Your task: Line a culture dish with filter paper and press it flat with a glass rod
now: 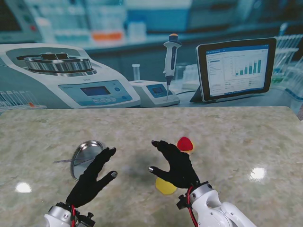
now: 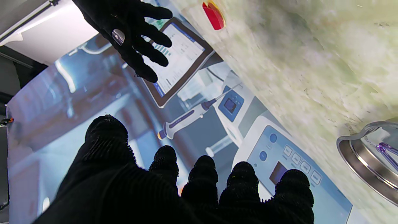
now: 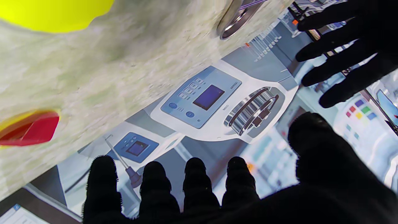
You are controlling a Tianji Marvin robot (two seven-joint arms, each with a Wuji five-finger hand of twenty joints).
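Now, with both your left hand [image 1: 92,182] and right hand [image 1: 177,163] spread and holding nothing, reach right for the yellow paper [image 1: 165,186] near you; the dish [image 1: 85,157] waits left.

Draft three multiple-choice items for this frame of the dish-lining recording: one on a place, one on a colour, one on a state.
1. Where does the metal dish lie?
A. just beyond the left hand
B. at the table's right edge
C. under the right hand

2. What colours are the two paper discs by the right hand?
A. blue and green
B. red and yellow
C. both white

3. What state are the hands in?
A. both open, holding nothing
B. left shut on the dish
C. right shut on a disc

Key: 1 A, the stand view shows the dish at the left fingertips. 2 B, one red disc lies farther from me, one yellow nearer. 3 A, fingers are spread in every view.
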